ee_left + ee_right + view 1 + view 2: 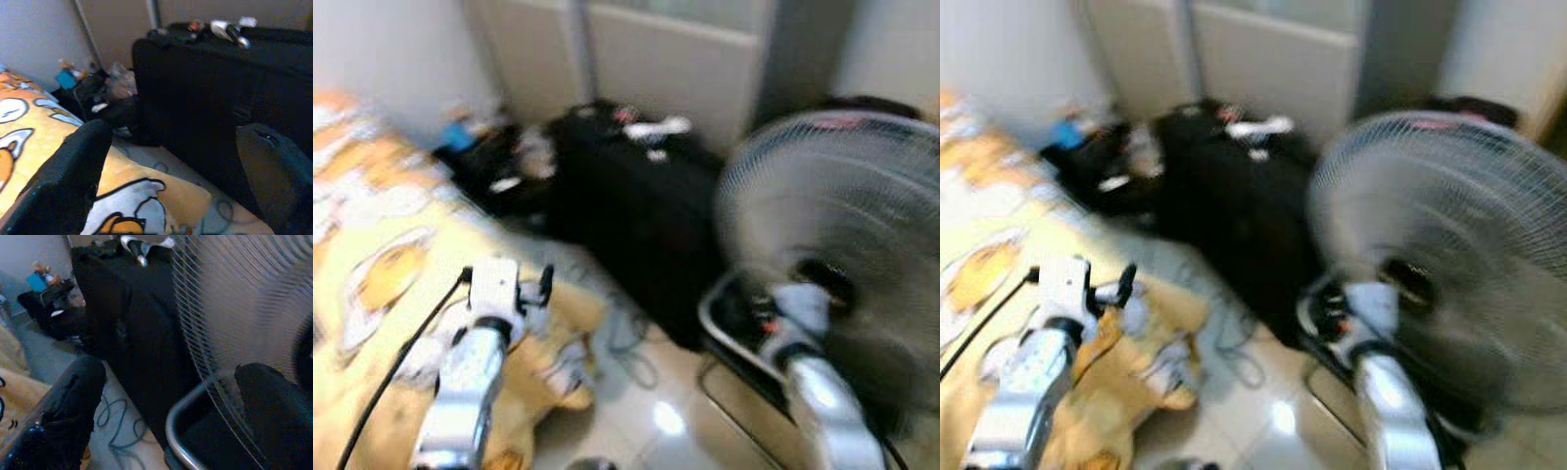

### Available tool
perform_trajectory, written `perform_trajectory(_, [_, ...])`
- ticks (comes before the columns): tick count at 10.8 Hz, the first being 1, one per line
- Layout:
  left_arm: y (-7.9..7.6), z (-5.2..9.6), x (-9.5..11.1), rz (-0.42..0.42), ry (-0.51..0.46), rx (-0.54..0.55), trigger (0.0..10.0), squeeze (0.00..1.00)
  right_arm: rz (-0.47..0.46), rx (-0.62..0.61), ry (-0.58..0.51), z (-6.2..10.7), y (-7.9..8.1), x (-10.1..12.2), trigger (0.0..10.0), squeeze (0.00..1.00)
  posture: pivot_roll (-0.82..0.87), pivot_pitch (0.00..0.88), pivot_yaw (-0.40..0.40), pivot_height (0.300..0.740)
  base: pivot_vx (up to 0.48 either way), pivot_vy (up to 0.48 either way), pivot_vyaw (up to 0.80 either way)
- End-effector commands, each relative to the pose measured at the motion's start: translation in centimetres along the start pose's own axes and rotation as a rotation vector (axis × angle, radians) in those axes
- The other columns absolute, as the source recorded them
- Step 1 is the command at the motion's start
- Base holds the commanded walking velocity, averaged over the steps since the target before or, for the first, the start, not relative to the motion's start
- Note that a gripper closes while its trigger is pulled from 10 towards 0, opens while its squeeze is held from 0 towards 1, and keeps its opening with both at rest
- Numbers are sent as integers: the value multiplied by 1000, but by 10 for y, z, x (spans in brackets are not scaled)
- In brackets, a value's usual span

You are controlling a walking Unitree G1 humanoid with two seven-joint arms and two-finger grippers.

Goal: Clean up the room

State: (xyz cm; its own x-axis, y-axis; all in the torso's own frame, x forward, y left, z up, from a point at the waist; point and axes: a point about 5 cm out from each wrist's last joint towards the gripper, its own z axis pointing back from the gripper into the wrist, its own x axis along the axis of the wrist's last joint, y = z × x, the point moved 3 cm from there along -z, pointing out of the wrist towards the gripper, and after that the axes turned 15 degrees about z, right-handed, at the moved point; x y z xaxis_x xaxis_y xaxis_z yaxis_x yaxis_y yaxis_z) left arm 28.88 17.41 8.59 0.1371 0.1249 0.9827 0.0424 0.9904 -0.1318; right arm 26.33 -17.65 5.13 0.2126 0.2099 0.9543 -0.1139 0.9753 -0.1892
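My head views are smeared with motion, so I read this as an approach step with nothing picked yet. My left end effector (171, 181) hangs spread wide and empty over the near corner of the bed's yellow patterned blanket (382, 274); my right end effector (166, 416) is equally wide and empty, just beside the grille of the standing fan (842, 225) on the right. The clutter I would tidy lies farther off: the black suitcase (636, 215) in the middle with small items (656, 127) on top, and a dark pile (489, 162) against the far left wall. A cable (631, 352) loops on the floor between bed and suitcase. I'd let the picture settle first, keep my right arm off the fan, and step clear of that cable.
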Motion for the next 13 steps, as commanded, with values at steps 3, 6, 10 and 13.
perform_trajectory(3, [-15,3,13,-30,4,-64,10000,0,-39,-52,-6,6,3,16,10000,1000,-18,0,98,740,0,0,798])
perform_trajectory(6, [-23,-5,27,-45,-31,-57,10000,0,-95,-101,-6,-3,0,28,10000,1000,-10,0,97,740,0,0,508])
perform_trajectory(10, [-13,-5,24,3,-1,-5,10000,0,-147,-116,28,-11,4,29,10000,1000,9,0,68,740,0,0,0])
perform_trajectory(13, [-16,-1,22,22,4,18,10000,0,-145,-92,26,-10,4,34,10000,1000,15,0,58,740,0,0,0])
